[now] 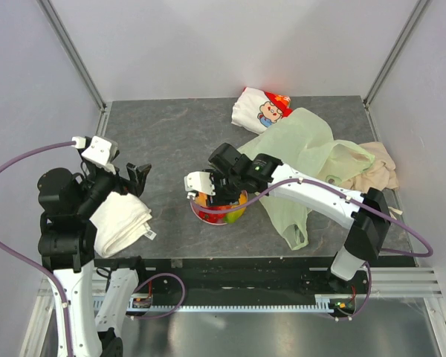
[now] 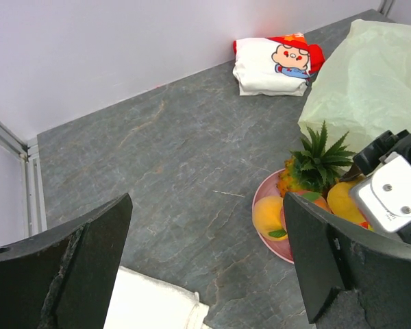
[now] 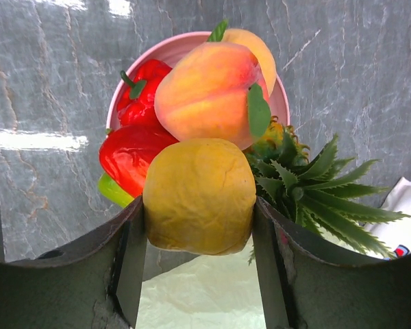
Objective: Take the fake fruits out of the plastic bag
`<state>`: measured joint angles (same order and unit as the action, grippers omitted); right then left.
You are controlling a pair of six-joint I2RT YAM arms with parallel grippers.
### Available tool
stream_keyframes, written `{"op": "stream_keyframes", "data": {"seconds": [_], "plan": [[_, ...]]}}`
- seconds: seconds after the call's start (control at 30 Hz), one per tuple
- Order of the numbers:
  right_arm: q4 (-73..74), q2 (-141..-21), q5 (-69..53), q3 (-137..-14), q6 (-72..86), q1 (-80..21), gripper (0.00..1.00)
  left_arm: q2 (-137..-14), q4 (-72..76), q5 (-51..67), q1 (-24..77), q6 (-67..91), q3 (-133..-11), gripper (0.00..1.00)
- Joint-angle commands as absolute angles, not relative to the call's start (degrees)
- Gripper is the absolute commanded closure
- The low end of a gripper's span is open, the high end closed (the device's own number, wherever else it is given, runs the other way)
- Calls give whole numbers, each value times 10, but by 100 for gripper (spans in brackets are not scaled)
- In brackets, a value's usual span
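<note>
Pale-green translucent film forms the plastic bag (image 1: pixel 305 149), which is lying flattened on the grey table (image 1: pixel 171 134), right of centre. Its long axis is running from the far side toward the near edge, with one handle loop at the near end.

The left gripper (image 2: pixel 205 260) is hovering above a folded white cloth (image 1: pixel 123 216) with its fingers spread wide and nothing between them.

The fake fruits (image 3: pixel 205 123) are sitting outside the bag, piled on the pink plate (image 3: pixel 185 46) just beside it. The pineapple (image 2: pixel 314 168) is lying tilted, and its green crown is projecting past the plate's rim. The peach (image 3: pixel 209 92) is resting against the red pepper (image 3: pixel 133 154).

The right gripper (image 3: pixel 197 212) is pinching the yellow fruit (image 3: pixel 198 185) from both sides over the plate.
</note>
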<state>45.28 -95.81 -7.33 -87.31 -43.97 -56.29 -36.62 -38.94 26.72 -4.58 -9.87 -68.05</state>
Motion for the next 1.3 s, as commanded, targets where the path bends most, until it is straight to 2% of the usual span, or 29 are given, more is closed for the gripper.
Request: {"op": "stream_keyframes", "data": {"seconds": [0.0, 0.23, 0.5, 0.83, 1.13, 1.27], "plan": [[415, -961, -43, -861, -445, -566, 52, -372, -385, 298, -51, -76, -677, 2], [403, -961, -33, -854, -444, -565, 47, -377, -385, 319, -57, -75, -679, 3], [396, -951, -24, -844, -446, -566, 31, -379, -384, 338, -61, -76, -674, 4], [397, -941, -21, -843, -438, -570, 25, -382, -379, 362, -60, -76, -668, 4], [400, -937, -11, -849, -434, -572, 23, -375, -377, 366, -59, -56, -632, 4], [403, -937, -4, -860, -424, -573, 21, -393, -444, 353, -59, -47, -603, 4]]}}
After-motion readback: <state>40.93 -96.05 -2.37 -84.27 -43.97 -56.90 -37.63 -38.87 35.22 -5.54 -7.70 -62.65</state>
